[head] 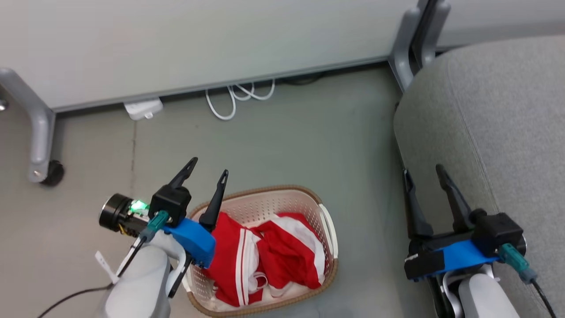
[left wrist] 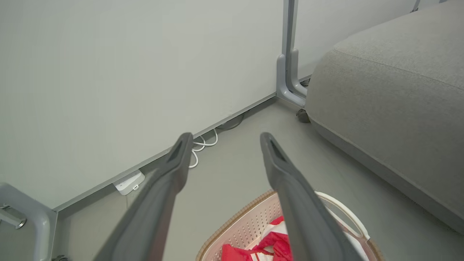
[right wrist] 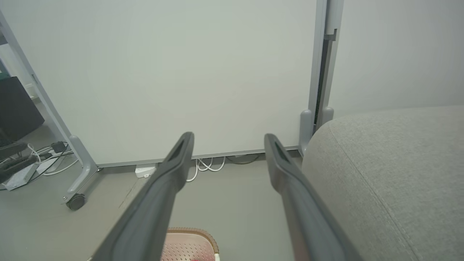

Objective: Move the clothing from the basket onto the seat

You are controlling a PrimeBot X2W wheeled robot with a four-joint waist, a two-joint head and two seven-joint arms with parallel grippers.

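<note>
Left and right jaws stand apart, empty; red clothing (head: 282, 256) lies heaped in the basket (head: 269, 205).

Coiled white cable (head: 240, 95) at pale panel (head: 198, 39) base; white box (head: 142, 109) nearby; black castor (head: 54, 172) far left

Your left tool (head: 210, 165), long dark fingers on a blue wrist mount: fingers spread, nothing held. Your right tool (head: 421, 169): likewise spread and empty, level with the left.
</note>
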